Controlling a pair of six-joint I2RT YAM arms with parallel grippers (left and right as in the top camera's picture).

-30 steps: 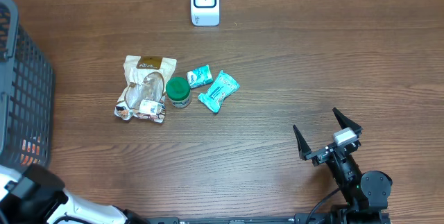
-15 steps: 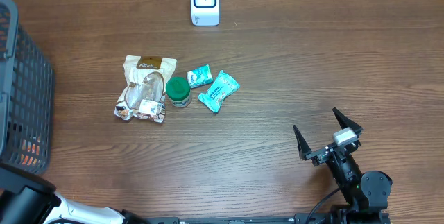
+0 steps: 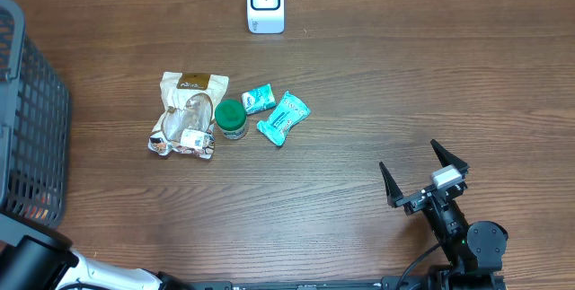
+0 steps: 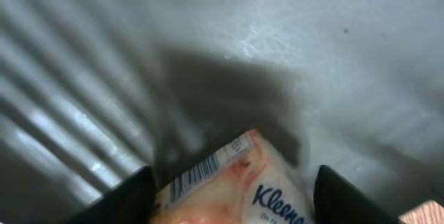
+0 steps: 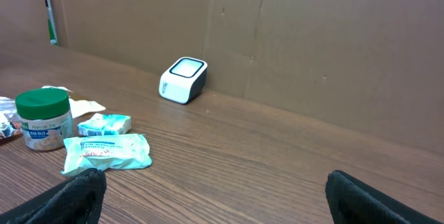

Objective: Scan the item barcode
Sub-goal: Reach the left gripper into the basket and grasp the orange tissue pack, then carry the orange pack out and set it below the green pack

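A Kleenex packet (image 4: 232,182) is framed by the left fingers (image 4: 128,200); whether it is gripped cannot be told. The right fingers (image 3: 387,185) are spread wide, empty.

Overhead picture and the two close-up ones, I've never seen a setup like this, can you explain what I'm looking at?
These are two robot arms at a brown wooden table. The overhead picture looks straight down. The other two come from a camera on each wrist. On the table lie a white box-shaped barcode scanner, a clear plastic snack bag, a green-lidded jar, a small teal packet and a larger teal packet. A dark mesh basket stands at the left. The right pincer is open and empty. The left pincer, apparently down in the basket, has its fingers either side of an orange-and-white Kleenex tissue pack; whether it grips is unclear.
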